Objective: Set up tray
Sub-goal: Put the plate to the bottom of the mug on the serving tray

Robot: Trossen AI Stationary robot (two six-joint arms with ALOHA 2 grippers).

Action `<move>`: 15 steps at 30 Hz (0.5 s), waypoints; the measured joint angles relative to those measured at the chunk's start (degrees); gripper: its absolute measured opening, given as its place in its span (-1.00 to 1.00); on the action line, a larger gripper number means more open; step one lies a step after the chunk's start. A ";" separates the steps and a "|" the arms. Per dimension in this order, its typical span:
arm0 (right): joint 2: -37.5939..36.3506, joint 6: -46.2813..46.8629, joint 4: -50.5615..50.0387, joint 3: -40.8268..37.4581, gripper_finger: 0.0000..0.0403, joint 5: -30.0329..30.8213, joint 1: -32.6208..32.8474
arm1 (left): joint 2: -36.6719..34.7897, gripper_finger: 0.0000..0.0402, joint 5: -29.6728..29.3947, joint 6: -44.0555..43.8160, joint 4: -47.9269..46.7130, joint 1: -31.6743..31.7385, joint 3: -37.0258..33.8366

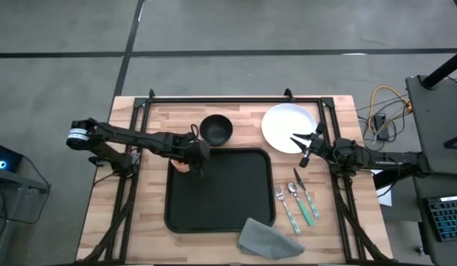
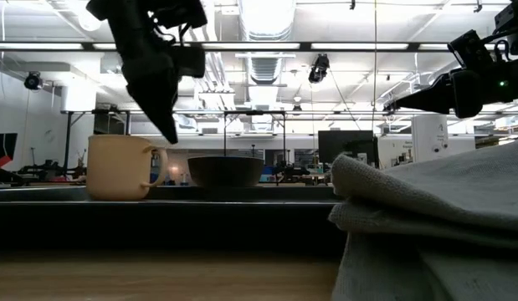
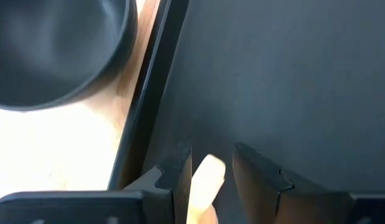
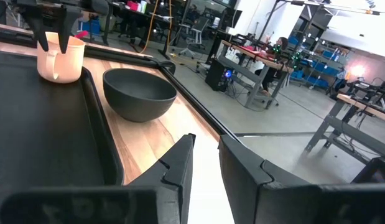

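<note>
Only partly is the setting judged to be done. At the left, the left gripper (image 1: 190,164) is held over the far left corner of the large flat black rectangular tray (image 1: 221,192), its jaws spread around the handle of a cream ceramic mug (image 2: 118,167); whether the handle is pinched cannot be told. The mug is seen standing on the tray at that corner. The tray lies in the middle of the wooden table (image 1: 110,214). Just beyond its far rim, a dark round bowl (image 1: 215,128) is left on the wood. Farther right, the right gripper is held still by the round white plate (image 1: 286,127), jaws spread and empty. Green-handled cutlery (image 1: 298,203) and a grey folded cloth napkin (image 1: 266,238) are yet to be placed.
</note>
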 joint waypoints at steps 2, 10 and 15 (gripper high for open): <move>0.00 0.00 0.00 0.00 -0.66 -0.01 0.01 | -0.05 -0.51 0.00 2.08 0.07 0.00 0.60; 0.00 0.00 -0.01 -0.02 -0.66 0.01 0.01 | -3.97 -0.51 -0.08 8.75 6.21 -0.17 -0.81; 0.00 0.00 0.01 0.00 -0.66 0.00 -0.01 | -8.26 -0.51 0.03 11.22 18.49 -0.99 -6.43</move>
